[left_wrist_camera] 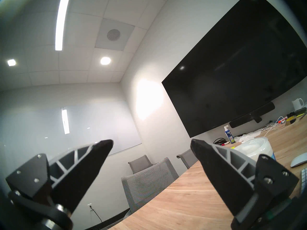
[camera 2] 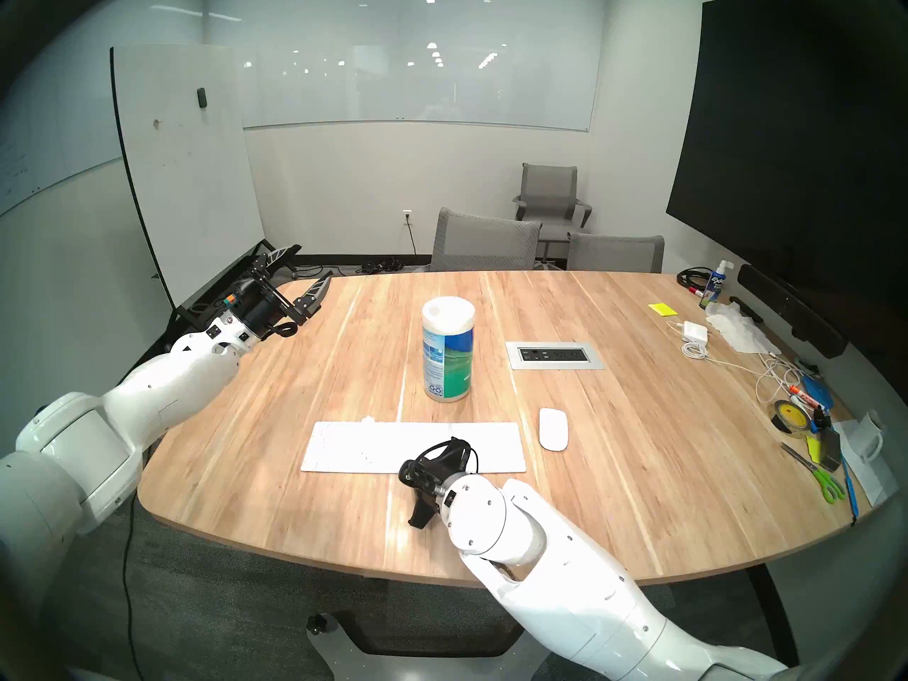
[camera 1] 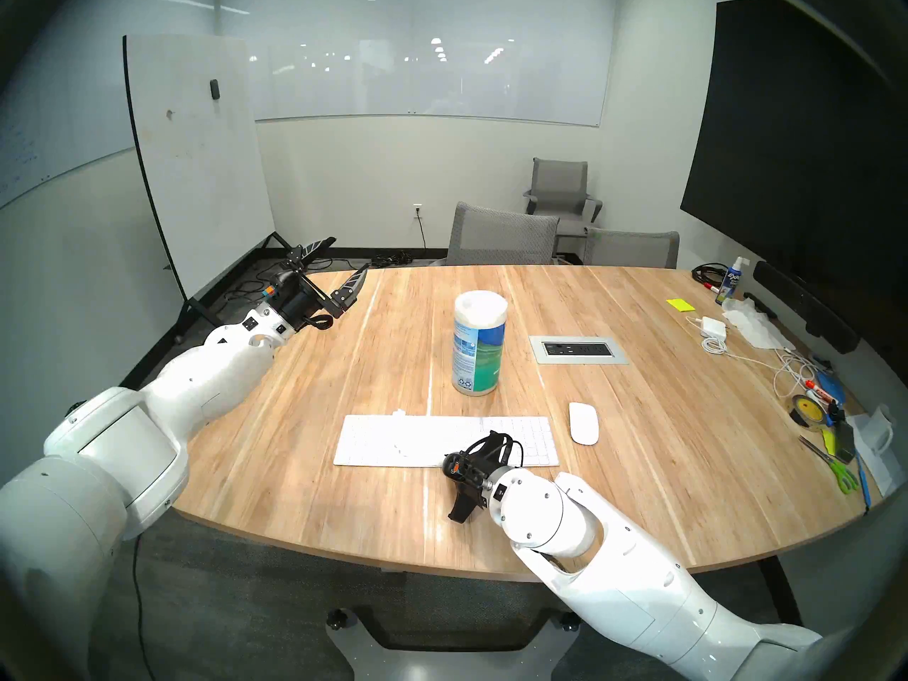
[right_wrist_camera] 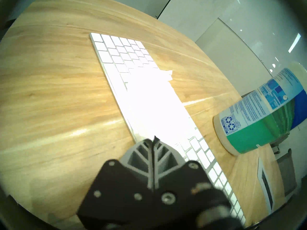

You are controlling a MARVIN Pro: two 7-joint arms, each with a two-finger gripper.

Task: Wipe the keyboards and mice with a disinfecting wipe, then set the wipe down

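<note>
Right tool [right_wrist_camera: 153,140] is where the action is. It's down low over the near edge of the white keyboard [camera 1: 373,441], angled down and toward the left. In the right wrist view its two fingers are pressed flat together with no gap, pinched shut right at the near edge of the wipe [right_wrist_camera: 154,100].

The wipe is spread across the middle stretch of the keyboard. It's so blown out by glare that it's basically a white patch hiding the keys, and a little corner pokes out past the far edge onto the wood. Keys are visible on either side of it.

Left tool [camera 1: 350,255] is parked way off at the far left corner of the tabletop [camera 1: 663,419], up in the air and tilted upward. Its fingers are spread wide with nothing between them, and its own camera just looks between them at grey chairs and the wall.

The mouse [camera 1: 583,423] sits just right of the keyboard, flat on the wood, with nothing touching it. The wipes canister [camera 1: 479,351] stands upright behind the keyboard, roughly mid-table. An outlet panel [camera 1: 578,349] is set into the wood to its right. Over on the far right edge there's clutter: a white power adapter [camera 1: 712,323] with its cable, a crumpled tissue pile [camera 1: 751,326], a spray bottle [camera 1: 730,284] and green scissors [camera 1: 835,468].
</note>
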